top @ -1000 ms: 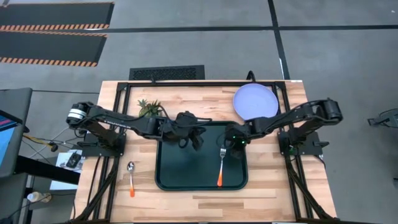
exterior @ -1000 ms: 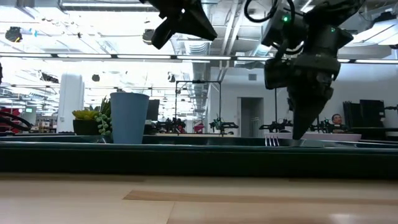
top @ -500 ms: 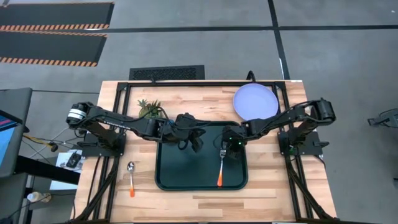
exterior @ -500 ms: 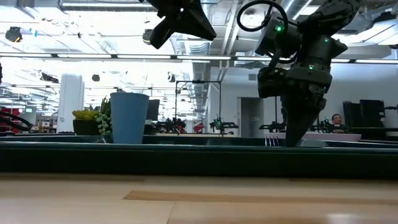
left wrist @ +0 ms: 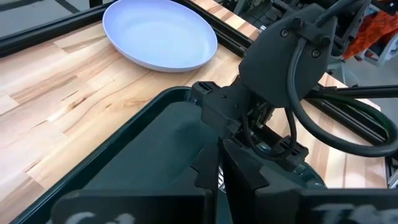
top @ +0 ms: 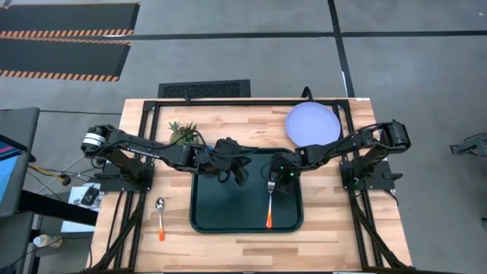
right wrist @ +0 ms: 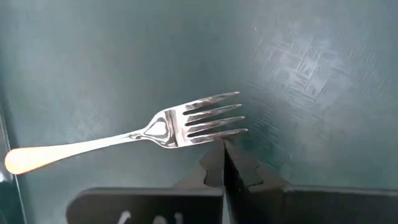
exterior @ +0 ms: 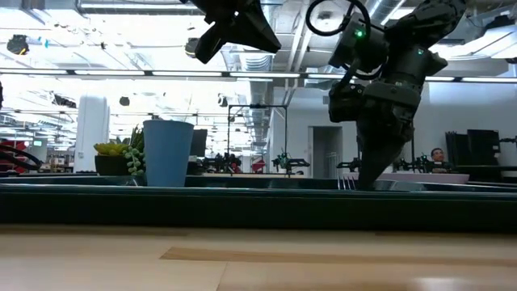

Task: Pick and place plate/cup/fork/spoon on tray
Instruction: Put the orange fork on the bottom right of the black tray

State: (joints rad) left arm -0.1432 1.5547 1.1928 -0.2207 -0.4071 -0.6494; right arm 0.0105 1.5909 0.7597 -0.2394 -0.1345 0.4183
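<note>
The dark green tray (top: 209, 217) lies mid-table. The orange-handled fork (top: 269, 205) lies flat on its right part, tines toward the far edge. My right gripper (top: 278, 181) is shut, low over the tray, with its tips beside the fork's tines (right wrist: 214, 118). My left gripper (top: 240, 175) is shut and empty, high over the tray's far part (left wrist: 222, 163). The spoon (top: 160, 216) lies on the table left of the tray. The lavender-blue plate (top: 312, 124) rests at the far right. The blue cup (exterior: 168, 152) stands upright behind the tray's near rim; my left arm hides it in the high view. My right gripper's shut fingertips (right wrist: 219, 149) point down at the tray right beside the outermost tine (right wrist: 217, 133) of the fork. I cannot tell whether they touch it. The fork lies flat on the tray.
A small green potted plant (top: 183, 133) stands beyond the tray's far left corner. The two arms meet over the tray's far edge, and my right gripper shows close ahead in the left wrist view (left wrist: 273, 81). Bare wood lies along the table's near edge (top: 251, 247).
My right gripper has moved toward the table's left edge and a little nearer, along the tray toward the fork's tines, staying shut and low.
</note>
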